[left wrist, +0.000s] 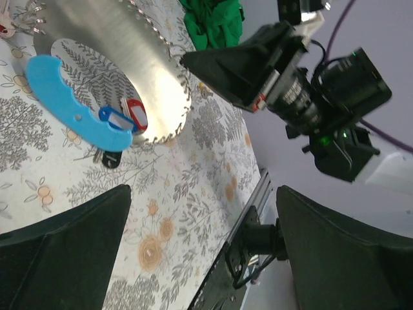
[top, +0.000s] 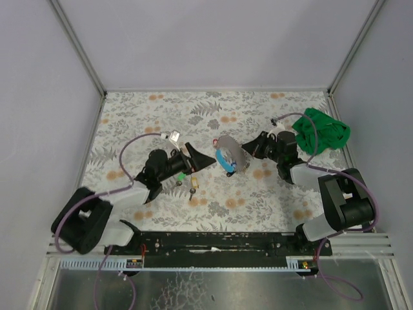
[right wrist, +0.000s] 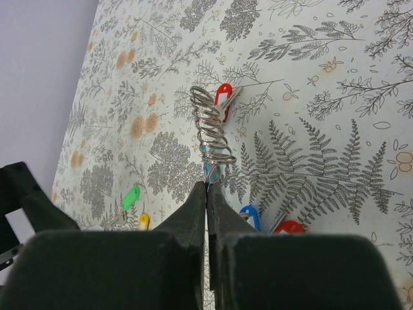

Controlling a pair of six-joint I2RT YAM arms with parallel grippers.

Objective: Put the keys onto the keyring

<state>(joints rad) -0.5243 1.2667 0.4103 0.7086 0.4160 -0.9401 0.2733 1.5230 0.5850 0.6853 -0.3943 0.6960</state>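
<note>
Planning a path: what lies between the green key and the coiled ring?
Nothing; the right wrist view shows only bare printed tablecloth between the green key and the coiled ring.

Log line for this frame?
left tool open | right tool shut on keyring | green key, yellow key loose on table

1. Keyring point(right wrist: 211, 132): bright wire coil, glossy metal catching the light.
2. Green key cap point(right wrist: 131, 197) and yellow key cap point(right wrist: 143, 221): smooth plastic.
3. Same keyring in the left wrist view: brushed metal with a soft sheen.
4. Blue piece point(left wrist: 71, 103): smooth plastic.
5. Green cloth point(top: 321, 131): crumpled, matt fabric.
6. Table cover point(top: 258, 200): flat, matt print.
7. Right gripper point(right wrist: 207, 186): matt black plastic.
</note>
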